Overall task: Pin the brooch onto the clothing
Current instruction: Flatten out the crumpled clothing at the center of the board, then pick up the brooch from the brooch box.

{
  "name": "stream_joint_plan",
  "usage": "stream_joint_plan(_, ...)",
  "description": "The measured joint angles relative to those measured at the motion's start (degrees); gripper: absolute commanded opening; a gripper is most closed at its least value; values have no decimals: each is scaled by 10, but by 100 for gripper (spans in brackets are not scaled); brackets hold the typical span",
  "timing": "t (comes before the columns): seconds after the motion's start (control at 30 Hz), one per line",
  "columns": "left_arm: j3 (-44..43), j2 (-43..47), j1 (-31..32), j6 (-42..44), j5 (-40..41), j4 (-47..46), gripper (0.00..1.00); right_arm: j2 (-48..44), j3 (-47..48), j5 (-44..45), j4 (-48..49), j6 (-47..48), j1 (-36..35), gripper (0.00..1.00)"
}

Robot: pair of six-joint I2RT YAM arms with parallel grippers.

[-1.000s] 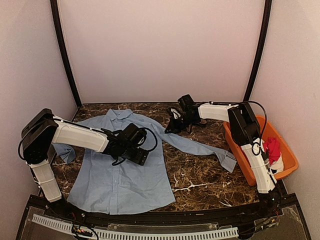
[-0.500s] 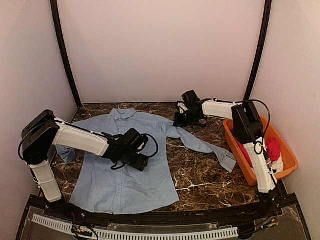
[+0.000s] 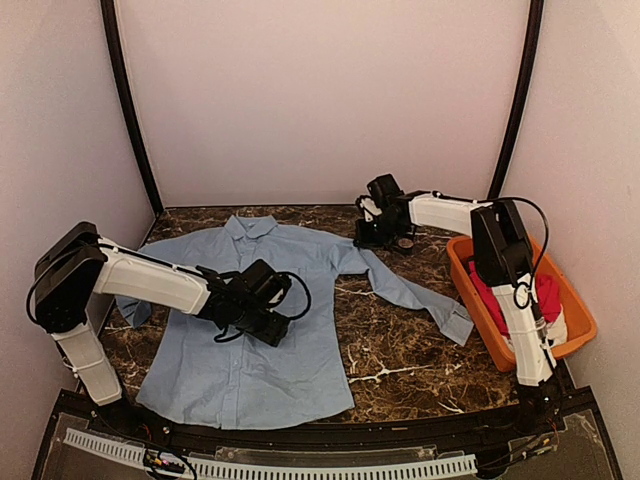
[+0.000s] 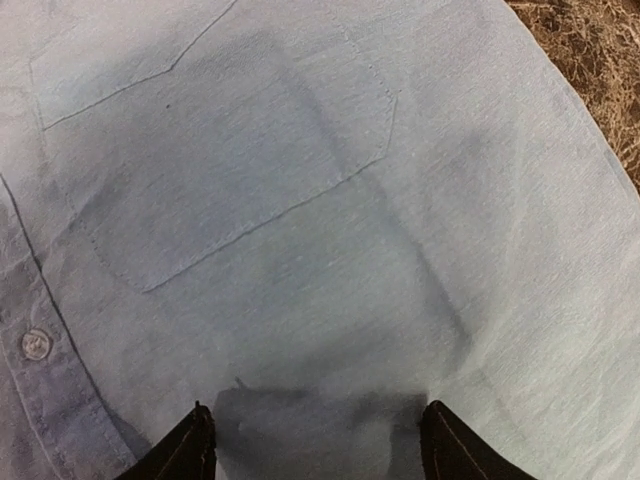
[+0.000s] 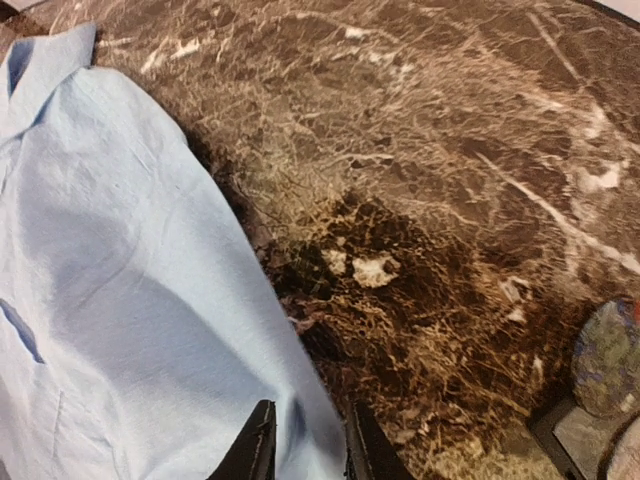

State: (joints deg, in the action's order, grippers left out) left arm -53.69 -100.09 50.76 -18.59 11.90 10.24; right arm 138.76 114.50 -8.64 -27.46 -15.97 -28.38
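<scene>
Table (image 3: 400, 350): shirt (image 3: 240, 360) flat, left-centre, collar to far edge. Bin (image 3: 583, 322) at right edge. Left gripper (image 4: 320, 450) spread over chest below pocket (image 4: 220, 170). Right gripper (image 5: 310, 445) narrow at shoulder edge; pinching or not, cannot tell. Risk: thin cloth drags, rumples if right gripper lifts. Disc (image 5: 605, 360), likely brooch, near far edge, plain only in right wrist view.

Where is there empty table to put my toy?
The biggest bare patch of brown marble table lies between the light blue shirt, its outstretched sleeve and the orange plastic bin. A smaller strip runs behind that sleeve. The left side is crowded: shirt and left arm cover it.
</scene>
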Motion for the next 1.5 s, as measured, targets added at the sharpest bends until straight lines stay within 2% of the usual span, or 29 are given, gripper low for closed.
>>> stream_joint_plan(0.1, 6, 22, 0, 4, 14, 24, 82, -33, -3, 12, -14, 16, 0, 43)
stream_joint_plan(0.23, 10, 63, 0, 6, 24, 31, 88, -92, -5, 34, -22, 37, 0, 51)
stream_joint_plan(0.4, 10, 110, 0, 6, 30, 8, 94, -169, -43, 46, -12, 47, 2, 53)
stream_joint_plan(0.53, -4, 124, 0, 8, 40, -3, 98, -219, -127, 41, 19, 30, 7, 54)
stream_joint_plan(0.77, -49, 121, -20, 14, 40, -9, 99, -250, -255, 42, 62, -12, 18, 54)
stream_joint_plan(0.93, -96, 77, -92, 14, -5, -16, 99, -267, -304, 55, 95, -53, 26, 54)
stream_joint_plan(1.07, -167, 12, -130, 19, -32, -8, 99, -269, -310, 75, 120, -99, 28, 54)
stream_joint_plan(1.37, -361, -97, -131, 60, -91, 30, 99, -265, -310, 130, 145, -215, 31, 53)
stream_joint_plan(1.5, -466, -159, -138, 71, -153, 37, 99, -245, -304, 141, 151, -250, 33, 52)
